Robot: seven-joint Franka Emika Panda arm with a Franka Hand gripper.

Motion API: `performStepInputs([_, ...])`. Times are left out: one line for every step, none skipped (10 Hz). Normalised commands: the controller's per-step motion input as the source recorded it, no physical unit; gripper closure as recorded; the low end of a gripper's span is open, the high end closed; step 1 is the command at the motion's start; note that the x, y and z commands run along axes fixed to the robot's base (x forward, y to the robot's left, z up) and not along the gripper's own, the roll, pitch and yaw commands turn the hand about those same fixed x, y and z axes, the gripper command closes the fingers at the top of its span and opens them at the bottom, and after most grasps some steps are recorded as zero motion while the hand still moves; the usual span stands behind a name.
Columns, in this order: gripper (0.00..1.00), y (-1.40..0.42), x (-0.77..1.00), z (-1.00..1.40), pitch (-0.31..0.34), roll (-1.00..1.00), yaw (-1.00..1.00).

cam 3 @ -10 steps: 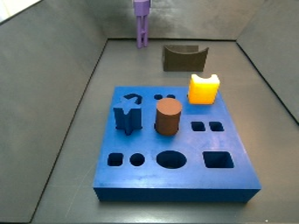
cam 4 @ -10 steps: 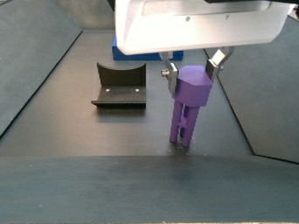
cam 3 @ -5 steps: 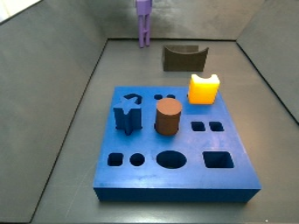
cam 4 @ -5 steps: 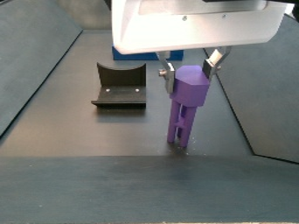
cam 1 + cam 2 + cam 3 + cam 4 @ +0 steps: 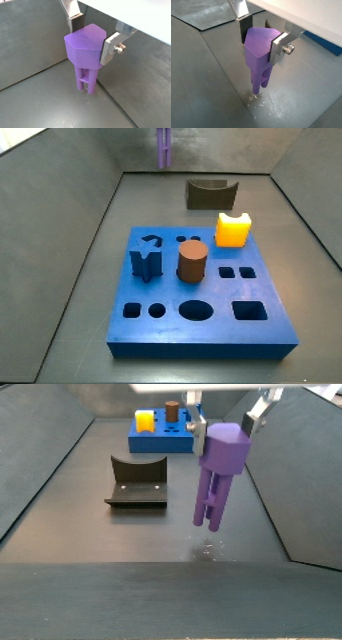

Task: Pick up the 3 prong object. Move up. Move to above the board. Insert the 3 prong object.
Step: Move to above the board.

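Note:
The 3 prong object [image 5: 218, 472] is a long violet piece with thin prongs pointing down. My gripper [image 5: 225, 424] is shut on its thick upper end, and the prong tips hang above the dark floor. Both wrist views show the silver fingers [image 5: 111, 44] pressed on the two sides of the violet head [image 5: 85, 44], and the gripper [image 5: 262, 40] clamps the same piece [image 5: 259, 55]. In a side view only the piece's lower part [image 5: 163, 146] shows at the far end of the bin. The board [image 5: 201, 323], a big bright-blue block with holes, lies near the front, well away from the gripper.
On the board stand a brown cylinder [image 5: 191, 261], a dark blue notched block [image 5: 146, 262] and a yellow block [image 5: 234, 228]. The dark fixture [image 5: 210, 194] stands on the floor between board and gripper, also seen as the fixture [image 5: 138, 484]. Sloped grey walls [image 5: 80, 238] enclose the bin.
The gripper has risen with the violet piece: its prongs left the floor and it climbed nearly out of one side view. Nothing on the board moved.

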Motion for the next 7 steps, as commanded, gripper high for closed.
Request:
performStepInputs([1.0, 0.08, -0.32, 1.0, -0.008, 0.09, 0.09])
performStepInputs([1.0, 0.05, -0.29, 1.0, -0.02, 0.1, 0.07])
performStepInputs([1.0, 0.04, -0.26, 1.0, -0.011, 0.11, 0.06])
performStepInputs([1.0, 0.04, -0.21, 0.98, 0.021, 0.1, 0.04])
performStepInputs([1.0, 0.03, -0.15, 0.8, 0.035, 0.07, 0.03])
performStepInputs([1.0, 0.02, -0.08, 0.56, 0.047, 0.06, 0.02])
performStepInputs([1.0, 0.02, -0.04, 0.39, 0.07, 0.05, 0.02])
